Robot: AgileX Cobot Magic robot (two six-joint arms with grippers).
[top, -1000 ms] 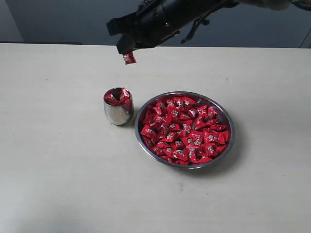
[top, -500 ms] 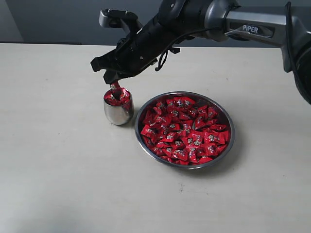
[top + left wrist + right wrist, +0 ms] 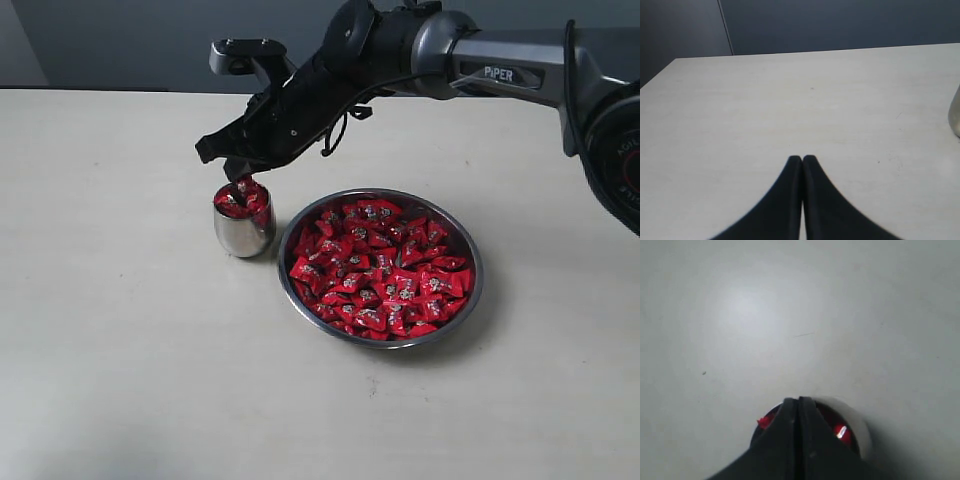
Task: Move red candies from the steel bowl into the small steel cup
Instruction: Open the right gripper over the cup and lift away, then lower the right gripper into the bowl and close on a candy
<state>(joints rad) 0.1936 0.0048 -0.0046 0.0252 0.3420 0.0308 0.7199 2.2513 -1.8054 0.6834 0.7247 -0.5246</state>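
A wide, shallow steel bowl (image 3: 481, 272) sits flat on the tabletop (image 3: 120, 380), its bottom almost covered by a loose layer of red candies (image 3: 378, 268) in shiny wrappers with small silvery marks. Just beside it, on its left in the exterior view, the small steel cup (image 3: 242, 236) stands upright, rounded and shiny, filled to about its rim with more of them.

Steel bowl (image 3: 476, 262) and small steel cup (image 3: 240, 238): polished metal, mirror-bright, with smooth walls that carry reflections. Red candies (image 3: 380, 268): glossy, crinkled, foil-like wrappers, red with small silver-white marks. Surface (image 3: 120, 350): pale, matt, smooth, with faint specks and hairline scratches. Right claw (image 3: 240, 172) and left claw (image 3: 802, 161): matt black, plastic-looking; right arm link (image 3: 520, 75): smooth satin silver-grey.
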